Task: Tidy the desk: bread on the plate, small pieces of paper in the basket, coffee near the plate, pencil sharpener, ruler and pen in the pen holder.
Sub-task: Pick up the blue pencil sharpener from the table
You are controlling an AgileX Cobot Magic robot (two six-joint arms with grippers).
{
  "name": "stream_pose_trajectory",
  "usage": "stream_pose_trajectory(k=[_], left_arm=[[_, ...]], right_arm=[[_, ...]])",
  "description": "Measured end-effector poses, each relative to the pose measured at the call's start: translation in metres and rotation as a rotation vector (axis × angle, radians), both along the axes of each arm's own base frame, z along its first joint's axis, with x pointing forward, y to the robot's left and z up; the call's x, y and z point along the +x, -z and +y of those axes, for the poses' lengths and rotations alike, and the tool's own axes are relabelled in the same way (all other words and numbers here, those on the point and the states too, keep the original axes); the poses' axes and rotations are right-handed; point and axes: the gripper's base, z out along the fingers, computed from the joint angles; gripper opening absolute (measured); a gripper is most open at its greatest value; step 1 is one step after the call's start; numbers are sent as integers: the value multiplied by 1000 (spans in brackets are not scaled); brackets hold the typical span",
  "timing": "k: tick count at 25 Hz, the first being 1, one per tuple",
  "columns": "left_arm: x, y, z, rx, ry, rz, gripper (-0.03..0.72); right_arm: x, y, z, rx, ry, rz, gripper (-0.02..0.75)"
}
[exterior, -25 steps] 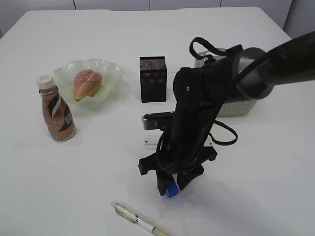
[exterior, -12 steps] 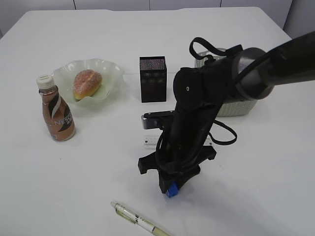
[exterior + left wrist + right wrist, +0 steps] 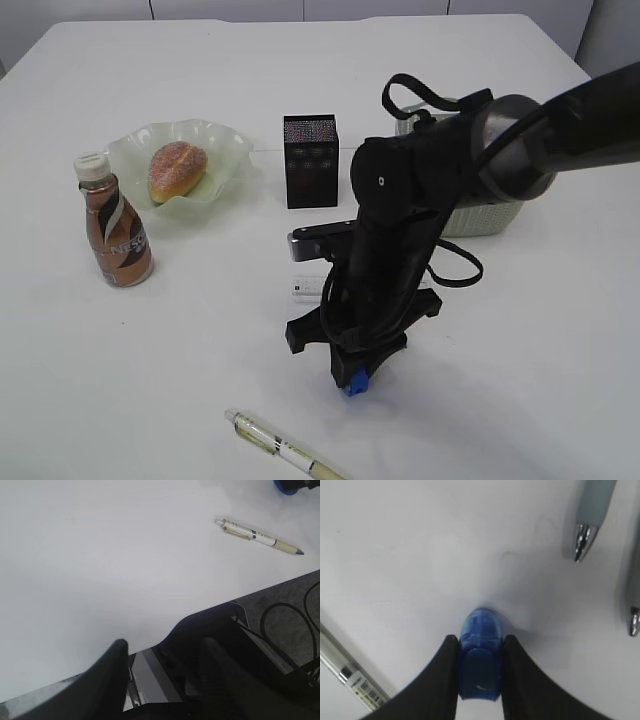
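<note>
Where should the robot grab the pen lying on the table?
Probably the middle of the pen, coming straight down from above. It lies flat on the bare table, long and thin, so the tool's jaws should close across its narrow barrel, not along its length. Nothing crowds it; the sharpener sits apart.

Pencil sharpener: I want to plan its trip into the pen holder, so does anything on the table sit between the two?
The ruler lies between the pencil sharpener, pinched by the right gripper, and the pen holder. It lies flat, so a lifted carry should pass over it; the holder's open top looks unobstructed.
</note>
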Motion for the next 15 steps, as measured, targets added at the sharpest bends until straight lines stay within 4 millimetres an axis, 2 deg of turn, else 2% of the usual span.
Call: stream_pose_trajectory(k=[4,7,15], left_arm=[[0,0,0,-2,0,0,313],[0,0,0,-2,0,0,309],[0,0,0,-2,0,0,308]], right_arm=[[1,0,0,-2,-29,-11,184],[4,-8,-1,6,-59,-70,183],[13,-95,-5,120,-104,-479,183]])
